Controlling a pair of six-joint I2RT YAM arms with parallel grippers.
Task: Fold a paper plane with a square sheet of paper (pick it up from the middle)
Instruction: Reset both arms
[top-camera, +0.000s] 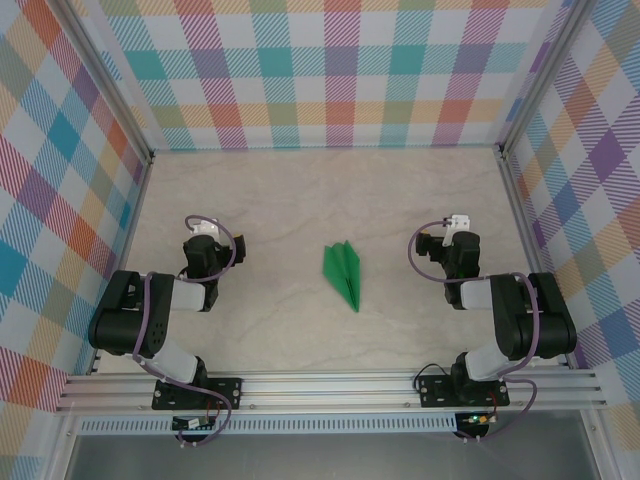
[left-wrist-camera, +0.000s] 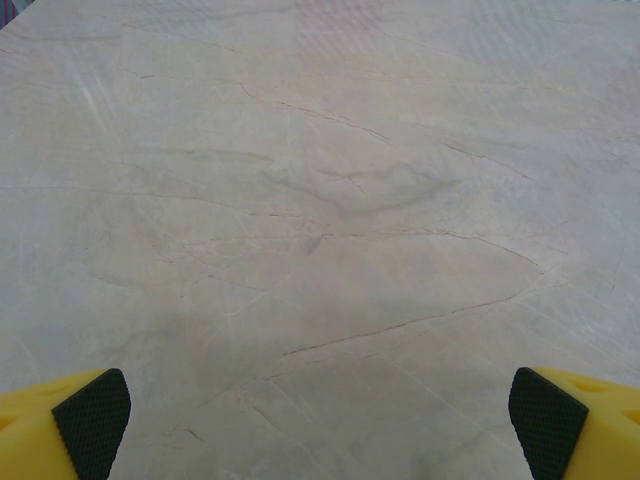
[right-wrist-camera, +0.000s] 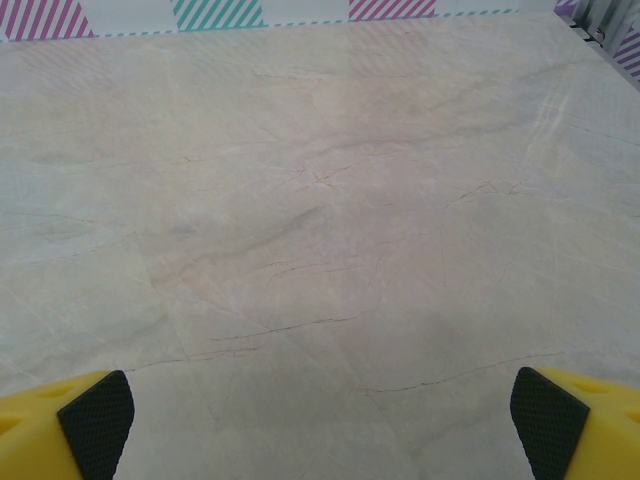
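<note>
Nearest, rail (top-camera: 330, 390): aluminium, across the front edge of the surface (top-camera: 280, 190), carrying both arm bases.
Left hand (top-camera: 210, 238): left of centre, low over the surface, aimed toward the far side. Seen from its own wrist (left-wrist-camera: 320, 425): spread wide and gripping nothing, with yellow fingers and black pads (left-wrist-camera: 92, 420) at the two lower corners and veined stone between them.
Right hand (top-camera: 448, 242): right of centre, in a mirrored pose. Seen from its own wrist (right-wrist-camera: 320, 425): likewise spread wide and holding nothing, pads (right-wrist-camera: 548, 420) far apart.
Cable (top-camera: 232, 255): purple, looping beside each wrist, close to the arm.
Paper plane (top-camera: 343, 273): bright green, flat on the surface between the two hands, well apart from each, about level with them in depth.
Between hands and plane: plain marble-look surface.
Long axis: near to far, leaning a little.
Pointing: sharp nose toward the near side and slightly right, wider tail toward the far side.
Walls (top-camera: 330, 80): pastel chequered panels on the left, right and far sides, closing in the surface.
Top view: plane, both arms and walls together.
Left wrist view: fine veining of the stone close up.
Right wrist view: strip of the striped far wall (right-wrist-camera: 215, 12) along the top edge.
</note>
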